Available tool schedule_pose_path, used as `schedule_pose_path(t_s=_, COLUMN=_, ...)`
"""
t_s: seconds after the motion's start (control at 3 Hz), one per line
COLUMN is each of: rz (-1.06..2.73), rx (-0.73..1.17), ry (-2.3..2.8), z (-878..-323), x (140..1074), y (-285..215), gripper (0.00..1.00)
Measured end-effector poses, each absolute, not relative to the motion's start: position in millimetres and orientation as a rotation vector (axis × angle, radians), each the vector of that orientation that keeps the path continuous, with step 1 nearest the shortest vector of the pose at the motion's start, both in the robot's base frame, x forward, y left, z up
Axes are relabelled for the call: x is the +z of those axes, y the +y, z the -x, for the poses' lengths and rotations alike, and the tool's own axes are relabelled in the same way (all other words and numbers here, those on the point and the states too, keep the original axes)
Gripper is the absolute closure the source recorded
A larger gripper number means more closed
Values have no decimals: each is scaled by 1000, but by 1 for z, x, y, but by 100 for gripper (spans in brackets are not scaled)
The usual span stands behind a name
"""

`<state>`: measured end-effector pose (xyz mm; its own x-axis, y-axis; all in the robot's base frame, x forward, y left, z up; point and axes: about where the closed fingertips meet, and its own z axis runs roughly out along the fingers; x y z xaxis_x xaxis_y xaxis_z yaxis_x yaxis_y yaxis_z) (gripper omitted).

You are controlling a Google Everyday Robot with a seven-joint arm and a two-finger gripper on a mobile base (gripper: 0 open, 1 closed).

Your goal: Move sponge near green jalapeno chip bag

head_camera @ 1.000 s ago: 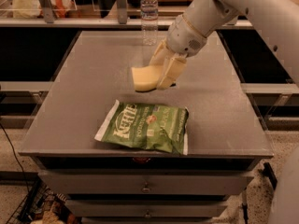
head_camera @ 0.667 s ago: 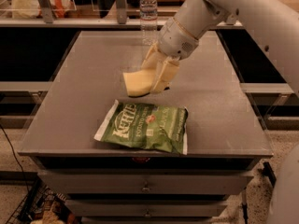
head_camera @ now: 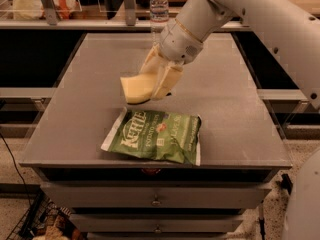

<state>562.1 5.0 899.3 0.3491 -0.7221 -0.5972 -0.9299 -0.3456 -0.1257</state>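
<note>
The pale yellow sponge [head_camera: 135, 89] is at my gripper [head_camera: 156, 86], just above the grey table top. The cream fingers [head_camera: 167, 80] are opening at its right end. The green jalapeno chip bag [head_camera: 155, 135] lies flat near the table's front edge, white "Kettle" lettering up. The sponge hangs just behind the bag's back left corner, a short gap away. My white arm reaches in from the upper right.
A clear water bottle [head_camera: 159, 10] stands at the back of the grey table [head_camera: 75, 114]. Drawers [head_camera: 156, 200] sit below the front edge. Shelving with bagged items runs behind the table. Floor drops off on both sides.
My gripper has carried the sponge left and toward the front, closer to the chip bag. The bag and bottle have not moved.
</note>
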Motion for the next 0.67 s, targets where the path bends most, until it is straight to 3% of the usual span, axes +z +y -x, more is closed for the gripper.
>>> schedule_pose_path(t_s=0.33, rz=2158, rx=613, ry=1424, z=-566, x=901, y=10, gripper=13)
schedule_pose_path(t_s=0.67, rz=2145, rx=604, ry=1398, z=-572, x=909, y=13, gripper=0)
